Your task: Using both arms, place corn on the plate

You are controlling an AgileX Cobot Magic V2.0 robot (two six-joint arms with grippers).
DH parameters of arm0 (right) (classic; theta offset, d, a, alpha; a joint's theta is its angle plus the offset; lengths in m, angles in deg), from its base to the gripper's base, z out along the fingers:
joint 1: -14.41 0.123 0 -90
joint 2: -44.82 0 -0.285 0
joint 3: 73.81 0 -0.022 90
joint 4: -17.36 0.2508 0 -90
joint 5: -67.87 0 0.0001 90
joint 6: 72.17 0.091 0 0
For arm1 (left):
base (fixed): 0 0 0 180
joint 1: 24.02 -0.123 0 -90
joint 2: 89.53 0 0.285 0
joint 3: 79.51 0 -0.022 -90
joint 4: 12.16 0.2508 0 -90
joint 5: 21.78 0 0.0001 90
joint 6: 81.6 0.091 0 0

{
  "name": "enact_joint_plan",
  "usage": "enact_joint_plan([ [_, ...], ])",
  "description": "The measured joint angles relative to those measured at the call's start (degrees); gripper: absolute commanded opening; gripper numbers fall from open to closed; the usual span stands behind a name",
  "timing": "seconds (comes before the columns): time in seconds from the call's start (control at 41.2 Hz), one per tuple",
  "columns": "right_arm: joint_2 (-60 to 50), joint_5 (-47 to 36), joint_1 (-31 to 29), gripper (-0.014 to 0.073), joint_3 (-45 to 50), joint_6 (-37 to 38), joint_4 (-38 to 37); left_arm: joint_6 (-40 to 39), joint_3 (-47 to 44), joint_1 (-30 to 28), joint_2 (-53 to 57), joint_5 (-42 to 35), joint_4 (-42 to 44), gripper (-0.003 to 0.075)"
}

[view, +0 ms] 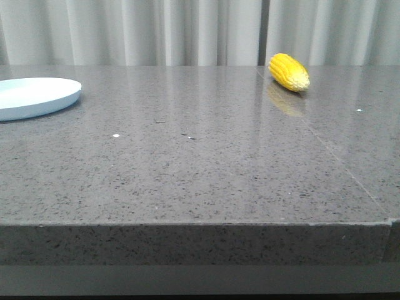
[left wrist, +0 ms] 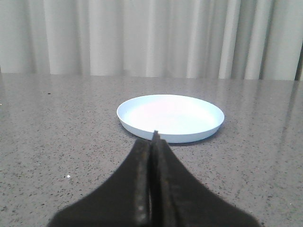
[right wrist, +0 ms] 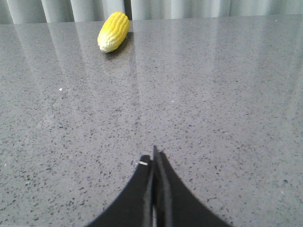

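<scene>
Front view: a grey speckled tabletop (view: 200, 156) fills the scene, backed by pale pleated curtains (view: 187, 31). The plate (view: 34, 97), round, shallow and pale blue-white, sits at the far left, partly cut off by the picture's edge. The corn (view: 289, 72), bright yellow with rows of kernels, lies on its side toward the far right of the tabletop, close to the back edge, its paler tip pointing down to the right. A faint yellow reflection shows on the polished surface just in front of it. Plate and corn are well apart. A thin seam in the tabletop runs from near the corn toward the front right corner. A few small white specks dot the surface. No arm appears in this view.

Left wrist view: the left tool (left wrist: 155, 137), black, is closed, its two fingers pressed together with nothing between them. Its tip points at the plate (left wrist: 170, 116), which rests flat on the tabletop well beyond and below the tip, with nothing on it.

Right wrist view: the right tool (right wrist: 154, 153), also black, is closed and holds nothing. It is well above bare tabletop, and the corn (right wrist: 113, 31) lies well apart from it, near the curtains, its paler end turned toward the camera. A tiny white speck on the tabletop shows just beside the fingertips in the picture.
</scene>
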Motion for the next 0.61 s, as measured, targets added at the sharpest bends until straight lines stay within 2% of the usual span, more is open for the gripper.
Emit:
enact_joint_plan([
  [0.606, 0.0, -0.7, 0.0, -0.0062, 0.0, 0.0, 0.0, 0.0, 0.0, 0.0, 0.0, 0.0, 0.0, -0.002],
])
